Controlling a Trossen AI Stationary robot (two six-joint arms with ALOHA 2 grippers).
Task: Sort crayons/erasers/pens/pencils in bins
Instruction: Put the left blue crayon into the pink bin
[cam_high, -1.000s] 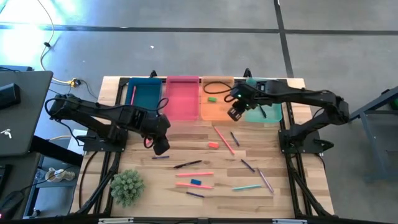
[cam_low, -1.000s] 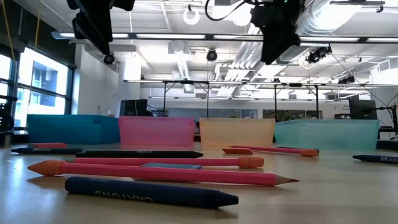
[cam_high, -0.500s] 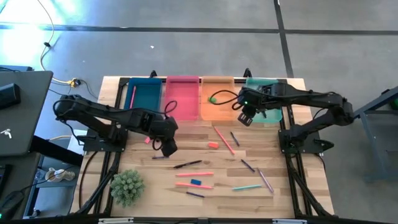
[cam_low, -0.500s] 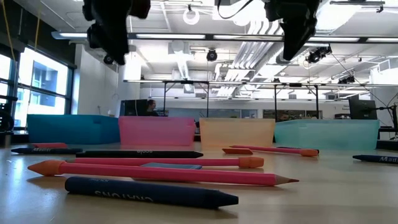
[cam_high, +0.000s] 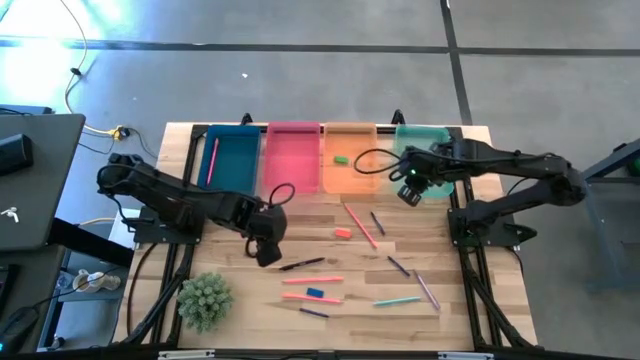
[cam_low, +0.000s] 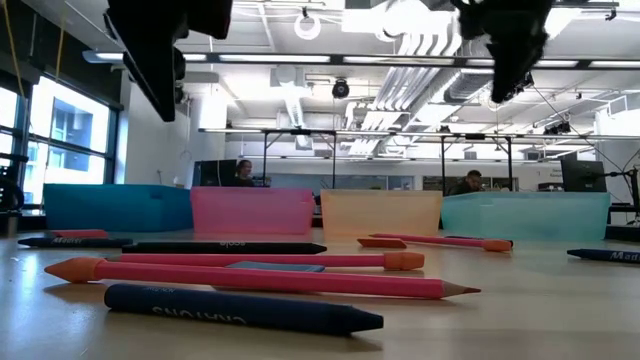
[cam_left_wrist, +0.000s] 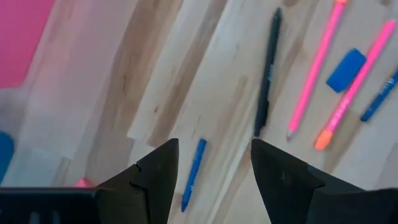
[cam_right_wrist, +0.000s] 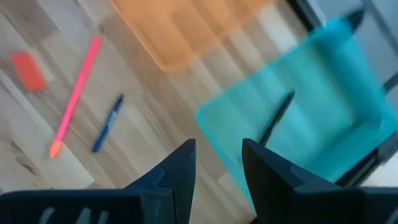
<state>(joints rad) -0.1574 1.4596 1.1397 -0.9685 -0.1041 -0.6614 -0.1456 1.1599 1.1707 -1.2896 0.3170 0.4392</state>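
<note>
Worktop (cam_high: 230, 300): pale wood planks, centre of frame.
Plant (cam_high: 204, 300): small, green, spiky, on the worktop's lower left corner.
Laptop (cam_high: 30, 180): dark, left edge of frame.
Floor (cam_high: 300, 80): grey concrete, dark seams.

Two dark robot arms reach inward over a table. The left gripper (cam_high: 267, 250) hangs low, wrist tipped down, its two fingers (cam_left_wrist: 158, 177) parted with nothing between them. The right gripper (cam_high: 407, 191) hovers higher, jaws parted and likewise empty.
</note>
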